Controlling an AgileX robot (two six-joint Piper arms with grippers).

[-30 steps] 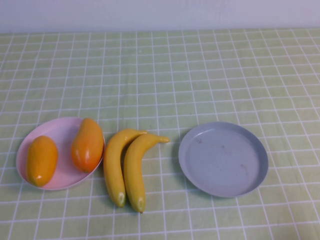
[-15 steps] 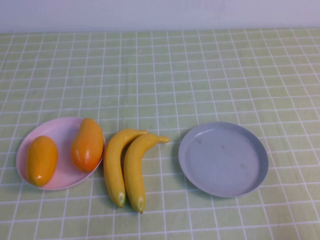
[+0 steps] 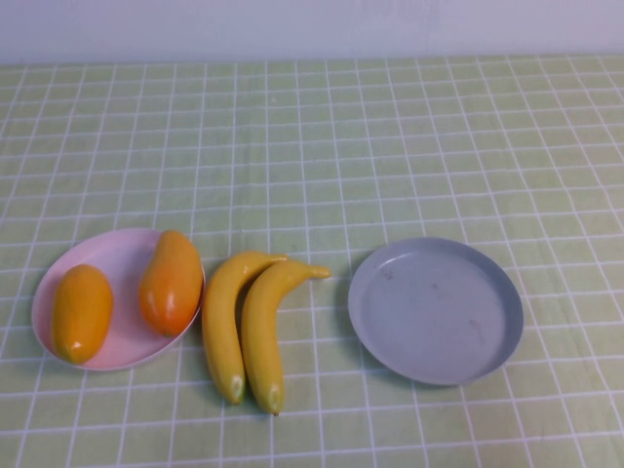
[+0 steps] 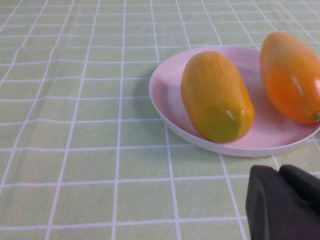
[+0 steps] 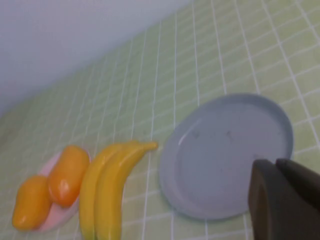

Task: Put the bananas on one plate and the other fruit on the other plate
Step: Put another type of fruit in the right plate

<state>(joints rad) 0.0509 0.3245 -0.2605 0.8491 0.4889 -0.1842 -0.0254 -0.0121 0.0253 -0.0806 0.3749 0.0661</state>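
Two yellow bananas (image 3: 222, 322) (image 3: 261, 331) lie side by side on the cloth between the plates. The pale pink plate (image 3: 117, 249) at the left holds both mango-like fruits, a yellow-orange one (image 3: 81, 312) and a redder one (image 3: 171, 283). The grey-blue plate (image 3: 435, 310) at the right is empty. Neither gripper shows in the high view. My left gripper (image 4: 276, 170) is shut and empty, low over the cloth just short of the pink plate (image 4: 167, 95). My right gripper (image 5: 275, 162) is shut and empty, raised near the grey plate's (image 5: 225, 155) edge.
A green checked cloth (image 3: 322, 146) covers the table, with a pale wall (image 3: 312, 24) behind its far edge. The right wrist view also shows the bananas (image 5: 107, 190) and the pink plate (image 5: 55, 212) with its fruit to the left of the grey plate.
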